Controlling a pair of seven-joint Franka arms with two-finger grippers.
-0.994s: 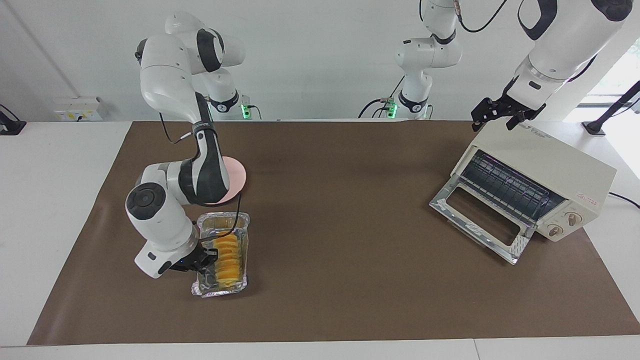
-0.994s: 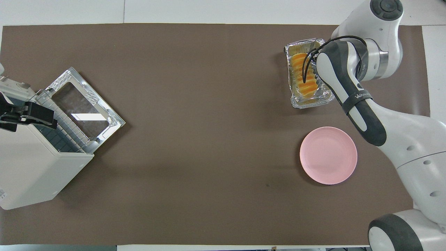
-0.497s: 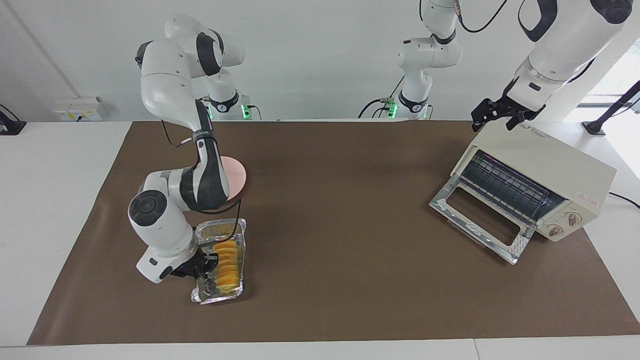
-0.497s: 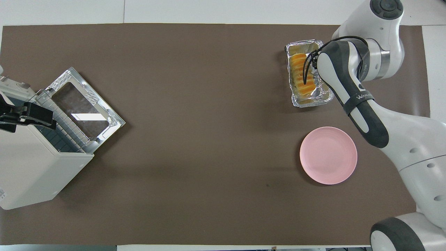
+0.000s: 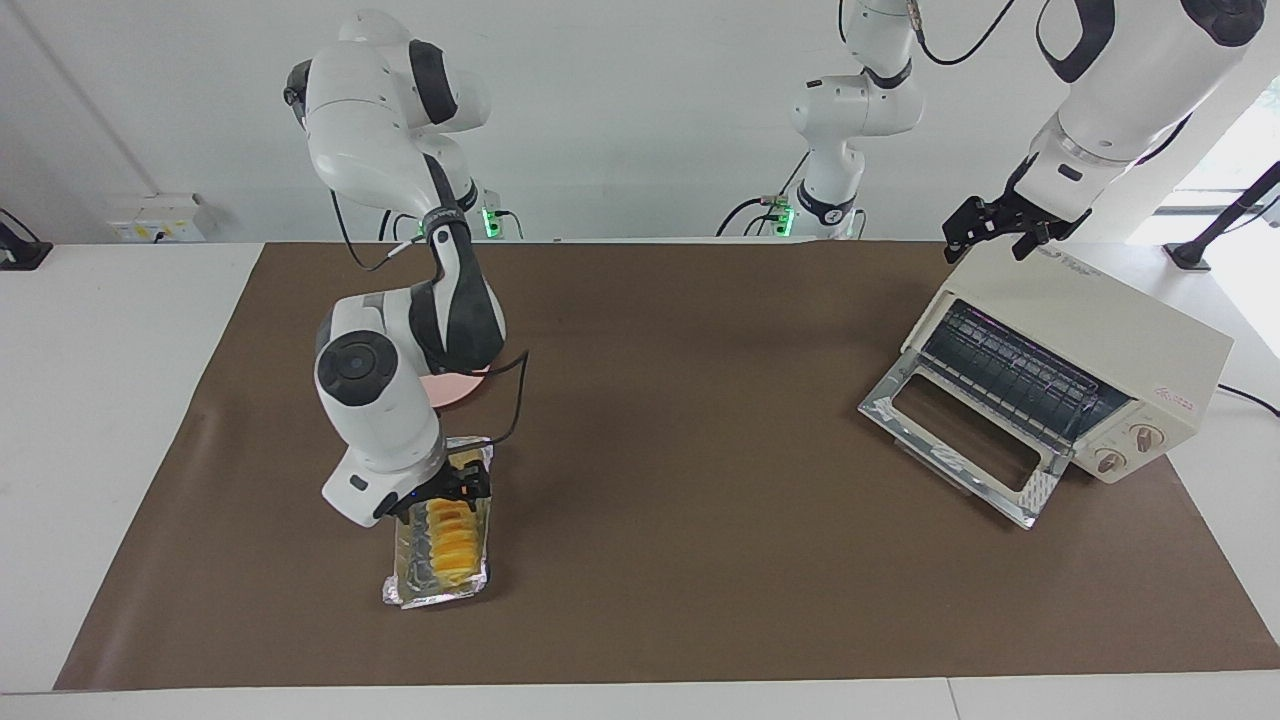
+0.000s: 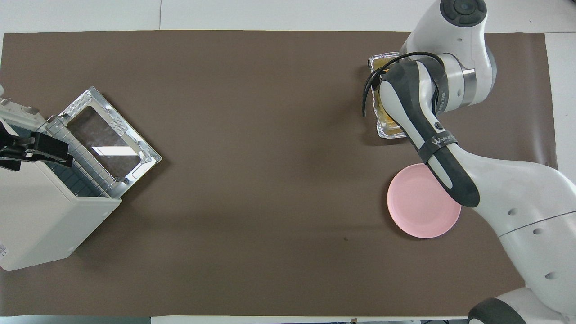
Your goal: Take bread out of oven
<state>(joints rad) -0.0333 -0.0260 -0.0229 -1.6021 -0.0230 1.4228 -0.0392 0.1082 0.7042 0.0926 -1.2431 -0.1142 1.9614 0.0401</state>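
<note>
One gripper point(image 5: 462, 487) — now higher above bread point(image 5: 450, 535).

Two fixed cams, both high and set well back. Facing view: across the table from the robots, looking toward them and the white wall, arm bases along its top. Overhead view: above the robots' end, looking forward and steeply down, arms entering from its left edge and lower right. Half a turn apart, so sides swap. Both share the whole brown rectangular table mat point(image 5: 680, 500) point(image 6: 270, 180), with the boxy cream-white toaster oven point(image 5: 1090, 350) point(image 6: 40, 216) at the left arm's end and the round pink plate point(image 5: 452, 389) point(image 6: 416, 207) at the right arm's end.
</note>
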